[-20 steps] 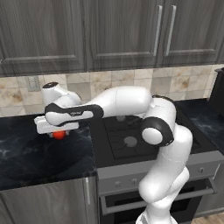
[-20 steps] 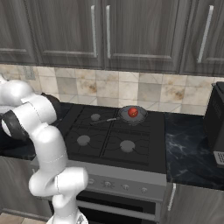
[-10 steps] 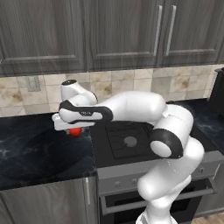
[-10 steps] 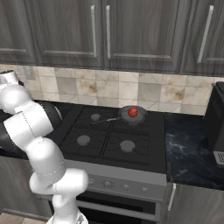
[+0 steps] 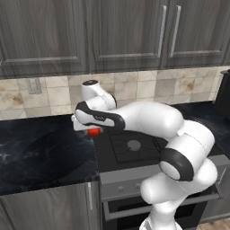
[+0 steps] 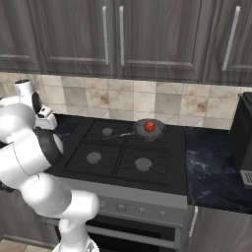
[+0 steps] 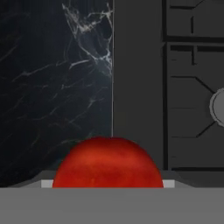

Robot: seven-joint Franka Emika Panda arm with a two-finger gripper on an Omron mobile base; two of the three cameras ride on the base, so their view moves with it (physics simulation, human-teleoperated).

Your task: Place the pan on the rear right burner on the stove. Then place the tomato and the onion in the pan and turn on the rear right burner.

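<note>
Hand view: gripper point(image 7: 108, 186) gripping tomato point(image 7: 108, 162) (wide)

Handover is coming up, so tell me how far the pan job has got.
Done: the pan sits on the rear right burner with one red ball in it. In hand: the gripper holds the second red ball over the counter edge beside the stove. Left: drop it in the pan, turn on the burner.

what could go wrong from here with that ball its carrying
The gripper holds a round red ball over the edge of the counter; it might slip and roll off. The pan is shallow and already holds one ball, so a careless drop could bounce one out. Its handle points toward the arm and may get knocked.
</note>
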